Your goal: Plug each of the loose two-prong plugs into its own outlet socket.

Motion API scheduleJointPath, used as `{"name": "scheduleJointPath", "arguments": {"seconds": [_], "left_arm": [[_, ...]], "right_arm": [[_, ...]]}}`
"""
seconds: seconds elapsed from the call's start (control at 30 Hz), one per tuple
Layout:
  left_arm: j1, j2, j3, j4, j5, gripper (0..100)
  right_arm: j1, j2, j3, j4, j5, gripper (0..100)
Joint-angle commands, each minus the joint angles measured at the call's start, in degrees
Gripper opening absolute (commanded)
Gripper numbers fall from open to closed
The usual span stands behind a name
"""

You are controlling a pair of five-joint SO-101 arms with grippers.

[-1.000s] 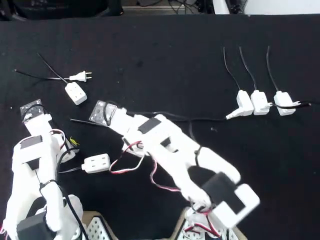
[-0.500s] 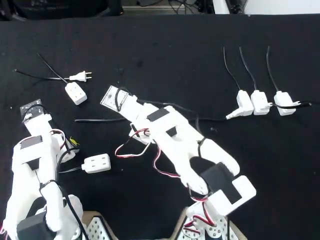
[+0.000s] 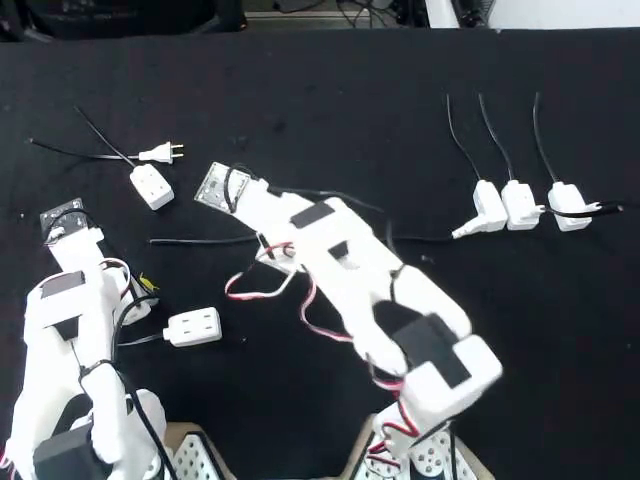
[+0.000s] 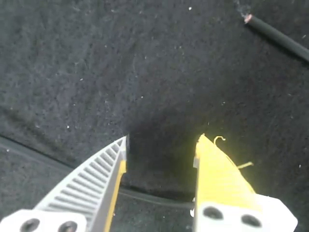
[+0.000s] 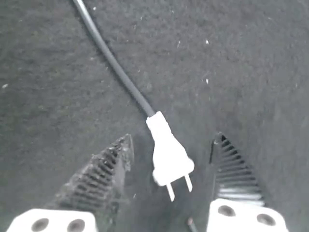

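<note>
Right wrist view shows the right gripper (image 5: 174,137) spread wide, one finger on either side of a white plug (image 5: 170,159) that lies flat on the black table (image 5: 241,58), touching neither; its black cord (image 5: 111,58) trails away from the plug; the left gripper (image 4: 163,138), also spread, hangs over cloth well apart from that plug.

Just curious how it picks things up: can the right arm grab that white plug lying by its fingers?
Probably yes. The white plug lies flat inside the open right gripper, with nothing covering it; only its own black cord trails away.
</note>
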Motion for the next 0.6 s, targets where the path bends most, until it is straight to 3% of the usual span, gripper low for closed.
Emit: {"name": "scheduleJointPath", "arguments": {"seconds": [0.0, 0.17, 0.33, 0.57], "left_arm": [[0.7, -1.2, -0.4, -0.4, 0.5, 23], [0.7, -1.2, -0.4, -0.4, 0.5, 23], [0.7, -1.2, -0.5, -0.5, 0.5, 23], [0.7, -1.2, -0.2, -1.5, 0.5, 23]], "right_arm": [[1.1, 6.5, -8.8, 0.8, 5.0, 19.5], [3.4, 9.6, -12.7, 3.4, 6.6, 0.6], [8.0, 4.5, -12.8, 10.5, 5.8, 1.1], [8.9, -11.6, -7.4, 24.6, -12.6, 1.0]]}}
